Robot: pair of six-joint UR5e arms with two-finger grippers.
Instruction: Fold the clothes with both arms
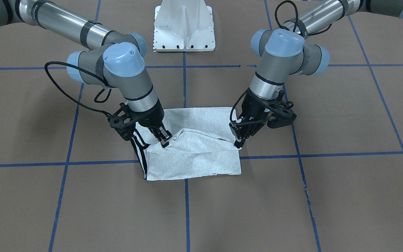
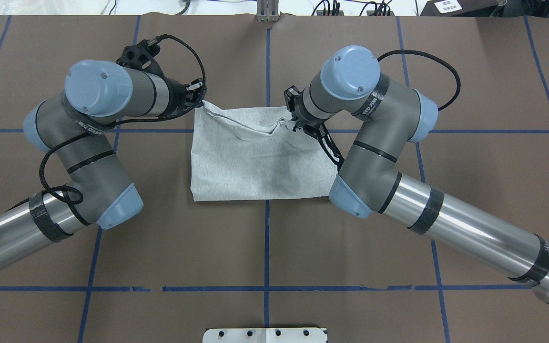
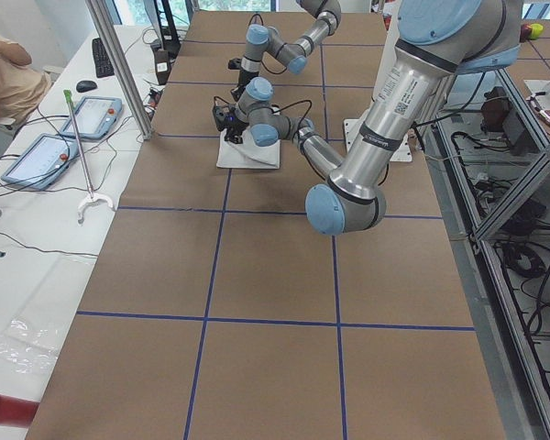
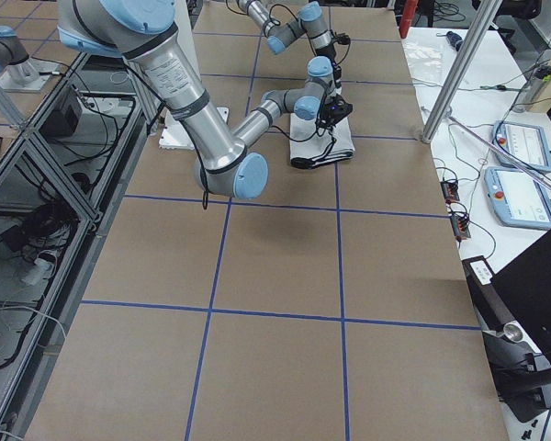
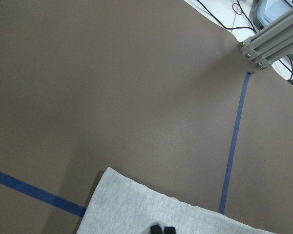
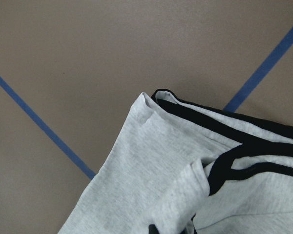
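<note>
Closest to the front camera lies the light heather-grey short-sleeved T-shirt (image 1: 194, 154), folded into a rough rectangle in the middle of the brown paper-covered table (image 1: 327, 196), across a crossing of blue tape lines (image 1: 186, 210). Its black-and-white striped trim (image 1: 140, 152) runs down the edge on the robot's right. I see the silver-grey tubular left arm (image 1: 278, 66), with light blue joint caps, coming in from the robot's left, elbow bent and wrist angled down at the shirt. Its black two-finger left gripper (image 1: 238, 144) has the fingers pinched together on the shirt's corner on that side, the one far from the base in the overhead view. The matching right arm (image 1: 128, 73) mirrors that pose from the other side, forearm low and wrist tipped down. Its black right gripper (image 1: 164, 140) is clamped on a fold of the top layer near the striped edge, and the cloth rises in a small peak to the fingertips. Between the two grippers the upper layer is rumpled, while the layer beneath lies flat. Behind the shirt, between the arms, stands a white metal pedestal (image 1: 184, 28).
</note>
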